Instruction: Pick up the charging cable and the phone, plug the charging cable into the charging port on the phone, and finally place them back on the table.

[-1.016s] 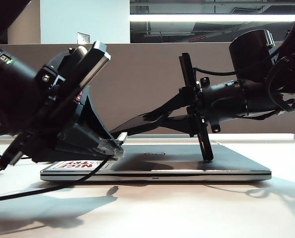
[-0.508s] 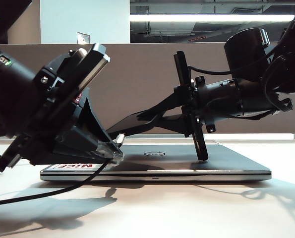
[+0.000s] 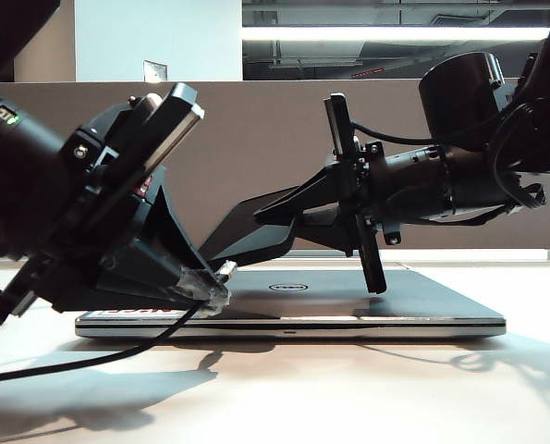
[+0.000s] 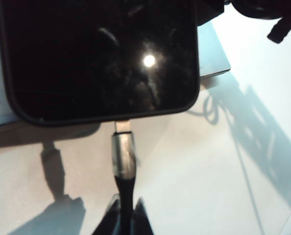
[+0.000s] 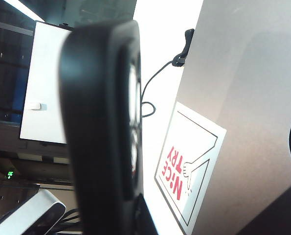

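Left gripper (image 4: 124,215) is clamped on the black charging cable (image 4: 123,188); its silvery plug is at the phone (image 4: 96,54) edge. Glossy black phone is pinched by right gripper (image 3: 276,224), above laptop (image 3: 348,310) on worktop (image 3: 348,388).

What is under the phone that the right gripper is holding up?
Under the phone, held shut in the right gripper, lies the closed silver laptop on the table. The left gripper, shut on the charging cable, hides part of the laptop's sticker.
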`<state>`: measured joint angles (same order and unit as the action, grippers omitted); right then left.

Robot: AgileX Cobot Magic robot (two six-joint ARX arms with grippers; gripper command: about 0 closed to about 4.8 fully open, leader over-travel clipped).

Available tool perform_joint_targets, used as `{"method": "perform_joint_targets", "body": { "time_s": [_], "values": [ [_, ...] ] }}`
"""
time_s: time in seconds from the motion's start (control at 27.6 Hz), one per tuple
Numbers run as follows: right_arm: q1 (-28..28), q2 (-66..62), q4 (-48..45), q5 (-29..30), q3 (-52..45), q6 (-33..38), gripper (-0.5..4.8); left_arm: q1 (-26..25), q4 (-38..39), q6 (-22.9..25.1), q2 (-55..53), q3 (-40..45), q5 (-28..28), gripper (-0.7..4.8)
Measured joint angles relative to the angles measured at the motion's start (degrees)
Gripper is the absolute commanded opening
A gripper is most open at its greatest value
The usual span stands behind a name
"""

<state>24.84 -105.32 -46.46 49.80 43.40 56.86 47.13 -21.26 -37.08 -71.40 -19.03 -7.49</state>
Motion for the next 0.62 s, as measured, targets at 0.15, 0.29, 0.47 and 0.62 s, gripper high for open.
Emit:
{"method": "perform_joint_targets", "body": {
  "time_s": [0.15, 0.29, 0.47, 0.62],
  "values": [
    [0.0, 0.0, -0.1, 0.2, 0.0, -0.2, -0.05, 0.0, -0.4, 0.0, 0.0, 0.1, 0.0, -0.06],
    [0.0, 0.0, -0.2, 0.6, 0.0, -0.6, -0.06, 0.0, -0.5, 0.0, 0.0, 0.2, -0.1, -0.06],
    [0.0, 0.0, -0.2, 0.2, 0.0, -0.1, -0.06, 0.0, -1.3, 0.0, 0.0, 0.3, -0.1, -0.06],
    [0.0, 0.0, -0.2, -0.1, 0.0, 0.3, -0.06, 0.0, -2.1, 0.0, 0.0, 0.3, -0.1, -0.06]
  ]
}}
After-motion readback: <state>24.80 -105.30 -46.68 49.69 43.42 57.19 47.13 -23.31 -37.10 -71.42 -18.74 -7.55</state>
